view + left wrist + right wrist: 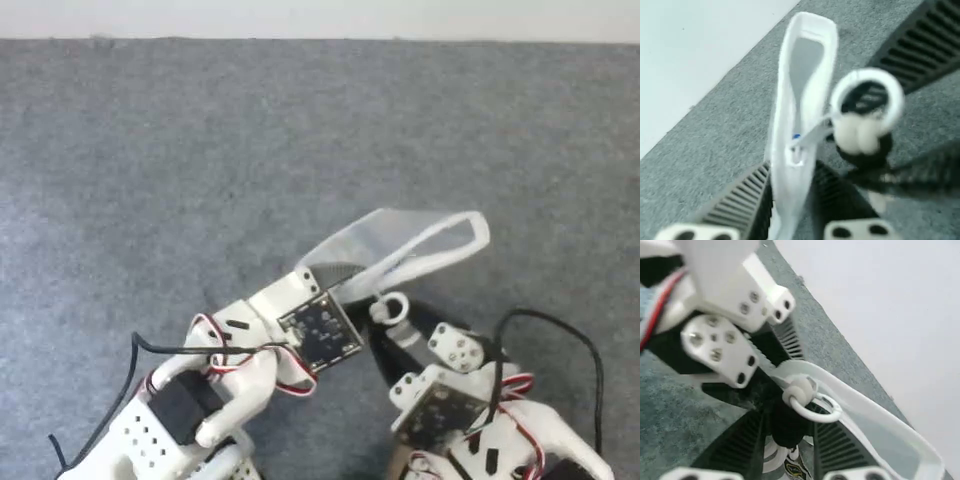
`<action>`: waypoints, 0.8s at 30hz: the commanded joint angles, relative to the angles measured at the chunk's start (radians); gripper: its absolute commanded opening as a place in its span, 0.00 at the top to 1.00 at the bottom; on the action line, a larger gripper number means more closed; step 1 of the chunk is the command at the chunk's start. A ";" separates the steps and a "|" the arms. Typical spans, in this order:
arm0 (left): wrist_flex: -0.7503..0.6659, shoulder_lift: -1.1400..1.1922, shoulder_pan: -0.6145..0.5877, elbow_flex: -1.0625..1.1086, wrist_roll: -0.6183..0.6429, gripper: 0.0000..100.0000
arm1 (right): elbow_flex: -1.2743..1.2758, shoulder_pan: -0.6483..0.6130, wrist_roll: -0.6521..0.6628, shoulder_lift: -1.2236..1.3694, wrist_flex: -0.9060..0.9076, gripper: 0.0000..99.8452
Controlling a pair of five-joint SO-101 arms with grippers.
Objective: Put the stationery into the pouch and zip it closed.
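Observation:
The translucent white pouch [405,245] is held on its edge above the grey mat, its mouth facing up. My left gripper [333,287] is shut on the pouch's near end, and in the left wrist view the pouch wall [790,120] runs up between the fingers of the left gripper [792,175]. A small blue bit [796,136] shows inside. The zipper pull, a white ring [392,307] with a bead [797,388], sits at the tip of my right gripper [789,416], which is shut on it right beside the left gripper [727,342].
Grey felt-like mat [150,170] covers the table, with open room to the left, right and far side of the pouch. A white wall [320,18] borders the far edge. Black cables [560,325] loop over both arms near the front.

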 commanded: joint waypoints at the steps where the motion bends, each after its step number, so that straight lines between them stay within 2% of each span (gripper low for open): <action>1: -0.020 -0.018 0.002 -0.013 0.015 0.99 | -0.021 0.064 -0.026 0.004 -0.068 0.99; 7: 0.046 -0.018 -0.002 -0.008 0.020 0.99 | 0.049 0.147 -0.123 0.004 -0.216 0.99; 11: 0.044 -0.018 -0.066 -0.008 0.046 0.99 | 0.087 0.206 -0.180 0.004 -0.295 0.99; 14: 0.044 -0.018 -0.101 -0.008 0.052 0.99 | 0.106 0.239 -0.213 0.004 -0.337 0.99; 24: 0.043 -0.018 -0.103 0.008 0.048 0.99 | 0.123 0.320 -0.327 0.004 -0.394 0.99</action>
